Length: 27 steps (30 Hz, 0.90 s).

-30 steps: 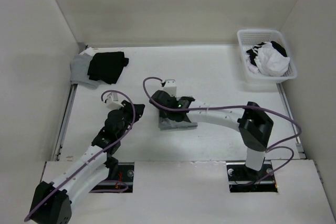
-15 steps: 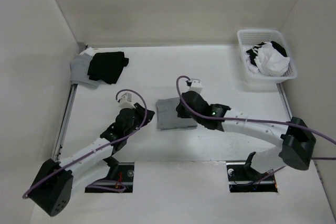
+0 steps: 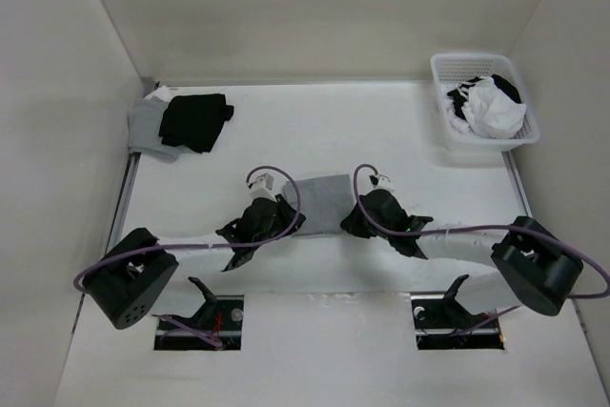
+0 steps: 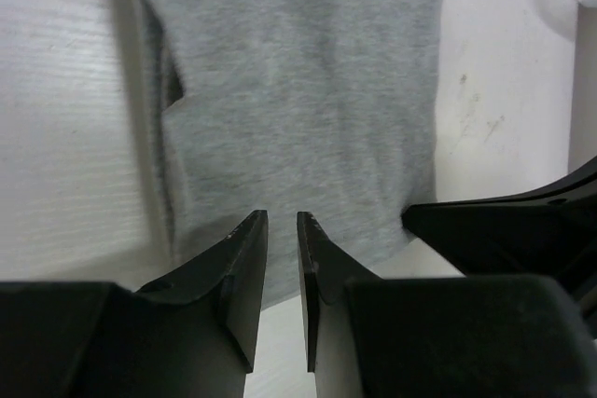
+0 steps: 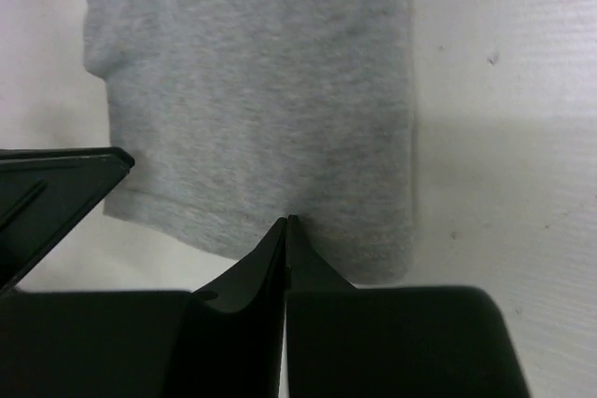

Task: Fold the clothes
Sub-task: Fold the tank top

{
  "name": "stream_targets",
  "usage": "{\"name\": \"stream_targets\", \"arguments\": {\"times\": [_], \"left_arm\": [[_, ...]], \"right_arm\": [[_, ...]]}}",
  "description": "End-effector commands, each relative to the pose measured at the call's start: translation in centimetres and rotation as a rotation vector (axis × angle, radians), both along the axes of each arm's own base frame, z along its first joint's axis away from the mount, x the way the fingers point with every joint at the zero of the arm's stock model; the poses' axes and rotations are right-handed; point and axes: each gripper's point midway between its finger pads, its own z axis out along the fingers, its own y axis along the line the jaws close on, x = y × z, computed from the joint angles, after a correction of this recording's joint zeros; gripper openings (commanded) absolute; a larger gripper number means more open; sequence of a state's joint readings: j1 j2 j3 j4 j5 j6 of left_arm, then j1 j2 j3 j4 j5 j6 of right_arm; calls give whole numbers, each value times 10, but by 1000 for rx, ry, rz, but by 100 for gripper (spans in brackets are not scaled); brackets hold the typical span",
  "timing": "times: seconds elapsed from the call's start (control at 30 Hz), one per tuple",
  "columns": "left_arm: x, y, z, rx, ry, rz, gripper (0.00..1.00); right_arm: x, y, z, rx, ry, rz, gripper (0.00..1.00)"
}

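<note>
The clothes (image 3: pixel 322 199) are a grey top lying folded into a flat rectangle in the middle of the table, between the two arms. In the left wrist view the clothes (image 4: pixel 298 90) fill the upper frame. My left gripper (image 4: pixel 280 218) hovers at their near edge, open by a narrow gap with nothing between the fingers. In the top view this left gripper (image 3: pixel 283 216) sits at the fold's near left corner. My right gripper (image 5: pixel 287 221) is shut, its tips meeting over the near hem of the clothes (image 5: pixel 261 90). From above, the right gripper (image 3: pixel 356 215) is at the near right corner.
A white basket (image 3: pixel 481 147) at the back right holds white and black garments (image 3: pixel 491 107). A black garment (image 3: pixel 195 119) lies on a light-grey one (image 3: pixel 143 123) at the back left. Walls close in the table on the left, back and right.
The right arm drew back from over the clothes to their right side and its jaws closed. The left arm swung in low to their left side. The folded clothes still lie in about the same place.
</note>
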<state>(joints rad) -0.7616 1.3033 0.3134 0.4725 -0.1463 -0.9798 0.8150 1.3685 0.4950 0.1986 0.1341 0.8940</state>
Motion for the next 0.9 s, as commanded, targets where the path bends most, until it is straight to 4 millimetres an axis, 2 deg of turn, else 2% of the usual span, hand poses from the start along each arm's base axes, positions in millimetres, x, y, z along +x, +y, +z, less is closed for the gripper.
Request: {"name": "stream_targets", "arguments": {"times": [0.0,0.07,0.13,0.23,0.33,0.43,0.5,0.63,0.7,0.8,0.87], "left_arm": [[-3,12,-6,-18,4,38,18],[-5,26,-21,17,43,62,19],[-4,37,-22,21,47,87,20],[2,45,-1,-8,-13,101,24],[6,52,25,11,-85,102,27],[12,69,44,54,-141,143,33],[17,83,52,88,-169,184,39],[28,111,52,140,-167,265,46],[31,121,48,162,-140,293,47],[35,137,41,190,-102,342,48],[38,146,39,197,-87,366,48]], "right_arm": [[8,5,11,102,-20,-41,3],[5,0,9,102,-9,-53,4],[4,-2,19,117,-24,-55,9],[5,-3,47,157,-80,-51,20],[11,-12,91,197,-186,-52,32],[24,-34,121,198,-292,-98,36],[36,-55,132,182,-339,-155,38],[61,-85,147,167,-399,-246,40],[73,-98,150,153,-424,-296,43],[87,-117,147,139,-453,-371,46],[94,-134,136,113,-464,-436,48]]}}
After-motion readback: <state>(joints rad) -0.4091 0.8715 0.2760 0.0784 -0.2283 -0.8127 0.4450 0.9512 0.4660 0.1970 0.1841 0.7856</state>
